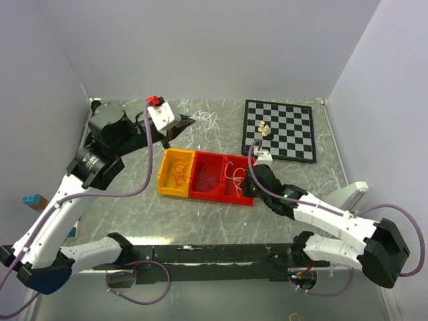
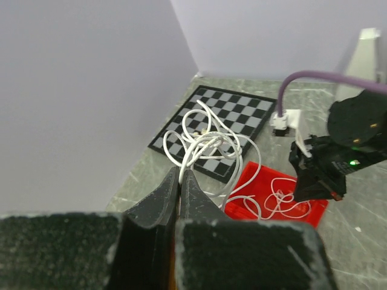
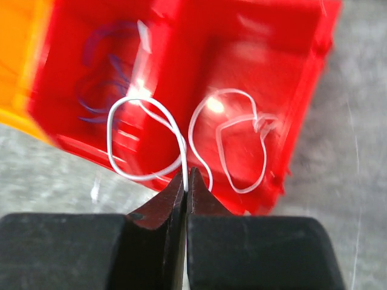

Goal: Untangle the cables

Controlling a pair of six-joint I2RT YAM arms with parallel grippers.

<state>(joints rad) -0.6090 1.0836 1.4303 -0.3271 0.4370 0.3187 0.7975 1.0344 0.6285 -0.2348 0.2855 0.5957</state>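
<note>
Pinching separate white cables: left end effector shut on clump hanging above tabletop, right end effector shut on strand over red bin. Should be letting right end effector's loose strand go into red bin.

- Top external: fixed, high, behind the arm bases at 6 o'clock. Tilted down over the whole table; far view.
- Left wrist: raised near 11 o'clock on that top view. Looks past the left gripper toward 3 o'clock, mid range. Takes in the chessboard and the red bin.
- Right wrist: very close, steeply down onto the red bin; blurred.
- All 3 views share that bin and its white cable loops.
</note>
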